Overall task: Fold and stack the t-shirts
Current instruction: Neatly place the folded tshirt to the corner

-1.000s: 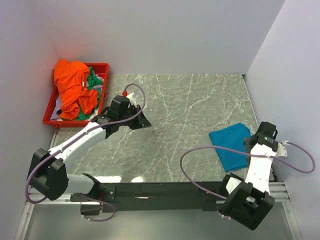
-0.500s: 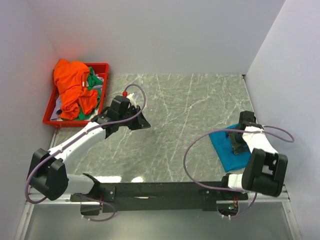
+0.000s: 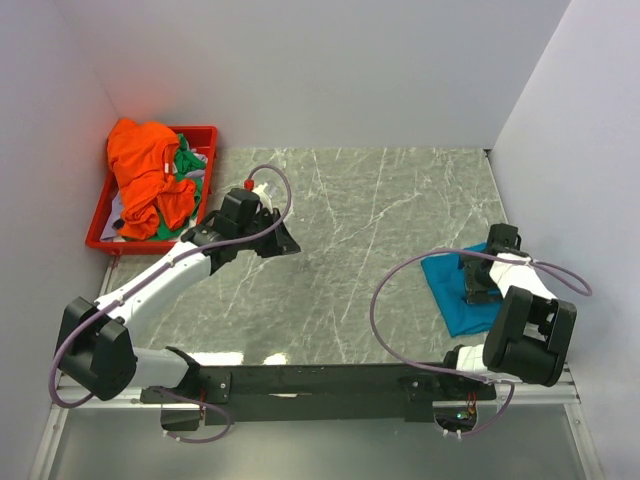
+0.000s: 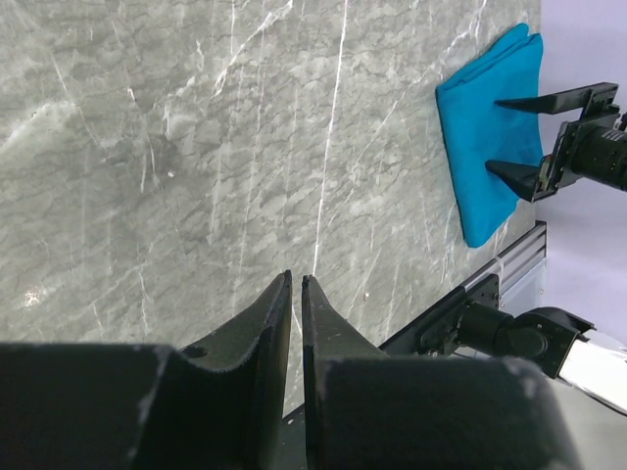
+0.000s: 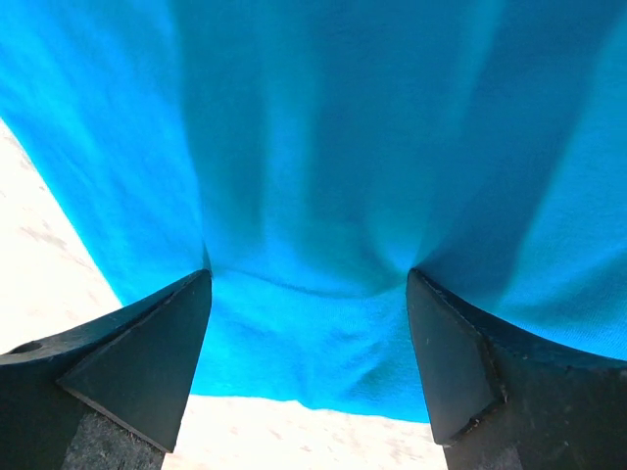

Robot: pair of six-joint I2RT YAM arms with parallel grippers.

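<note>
The folded teal-blue t-shirt lies flat at the table's right edge; it also shows in the left wrist view and fills the right wrist view. My right gripper is open, and both fingertips press down on the shirt's cloth, dimpling it. The orange t-shirt and the green t-shirt lie crumpled in the red tray at the back left. My left gripper is shut and empty, hovering over bare table right of the tray.
White walls close in the table on the left, back and right. The marble tabletop lies between the two arms. A black rail runs along the near edge, with a purple cable looping from the right arm.
My right arm has swung in from the table's right edge onto the teal shirt and now rests on it with open jaws. The left arm has barely moved.
</note>
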